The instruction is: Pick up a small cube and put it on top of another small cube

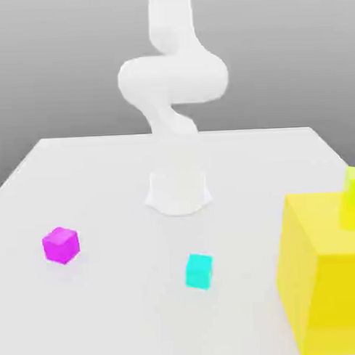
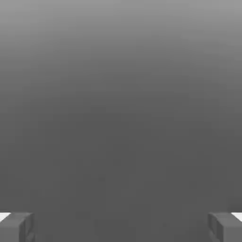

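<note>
My gripper's jaws stand wide apart with nothing between them. In the exterior view, I have the small magenta cube on the white table, toward the exterior view's left. The cyan cube sits well apart from it, between it and the big yellow block.

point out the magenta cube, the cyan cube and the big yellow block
Magenta cube (image 1: 61,246): exterior view, on its front side.
Cyan cube (image 1: 199,272): exterior view, on its front face.
Big yellow block (image 1: 344,297): exterior view, on its front face.
</note>
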Available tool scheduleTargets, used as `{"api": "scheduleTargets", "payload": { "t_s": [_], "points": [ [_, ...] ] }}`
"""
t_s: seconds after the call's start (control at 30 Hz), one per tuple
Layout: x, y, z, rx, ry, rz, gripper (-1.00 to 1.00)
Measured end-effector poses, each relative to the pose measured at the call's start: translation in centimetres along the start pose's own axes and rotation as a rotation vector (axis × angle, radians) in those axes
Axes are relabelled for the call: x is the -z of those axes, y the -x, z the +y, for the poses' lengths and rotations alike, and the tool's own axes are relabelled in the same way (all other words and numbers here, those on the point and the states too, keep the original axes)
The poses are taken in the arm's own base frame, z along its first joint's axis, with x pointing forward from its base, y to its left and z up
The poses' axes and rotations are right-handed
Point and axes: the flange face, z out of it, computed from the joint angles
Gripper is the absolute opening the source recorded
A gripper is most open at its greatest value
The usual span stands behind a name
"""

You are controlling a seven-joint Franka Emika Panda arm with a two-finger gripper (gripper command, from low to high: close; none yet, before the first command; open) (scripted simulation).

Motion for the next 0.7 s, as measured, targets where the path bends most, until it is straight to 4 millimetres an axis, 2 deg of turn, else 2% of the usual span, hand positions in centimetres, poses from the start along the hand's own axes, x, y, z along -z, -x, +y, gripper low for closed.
{"api": "scheduleTargets", "payload": {
  "t_s": [0.07,0.17,0.33,0.5,0.6,0.7],
  "points": [
    [-4.6,-1.4,2.9,-0.145,0.082,0.002,0.0],
    [-10.4,-3.0,8.2,-0.355,0.194,0.01,0.0],
    [-17.8,-4.0,18.7,-0.71,0.368,0.04,0.0],
    [-22.5,-2.6,30.3,-1.075,0.533,0.084,0.0],
    [-24.0,-0.4,37.1,-1.296,0.629,0.118,0.0],
    [-24.8,2.8,43.2,-1.519,0.722,0.155,0.0]
  ]
}}
